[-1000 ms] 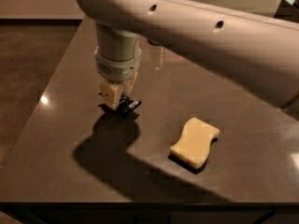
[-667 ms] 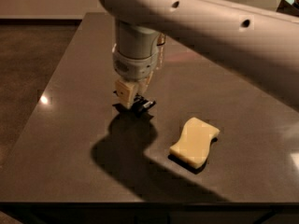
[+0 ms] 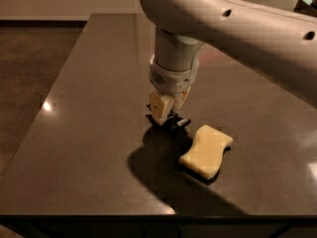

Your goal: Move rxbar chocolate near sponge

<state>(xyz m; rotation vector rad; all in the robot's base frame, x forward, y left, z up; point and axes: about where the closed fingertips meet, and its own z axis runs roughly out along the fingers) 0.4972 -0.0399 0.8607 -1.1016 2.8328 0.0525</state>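
Claw (image 3: 167, 115) pinching rxbar chocolate (image 3: 177, 122) low over table (image 3: 89, 113), just beside sponge (image 3: 207, 150).

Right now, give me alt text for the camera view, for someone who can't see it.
A robot's claw grips a small black rxbar chocolate low over a dark table, close beside a pale yellow sponge that lies toward the table's front edge. The white arm reaches in from the upper right.

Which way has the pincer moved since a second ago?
Yes. The pincer, shut on the bar, moved right toward the sponge, now left of it.
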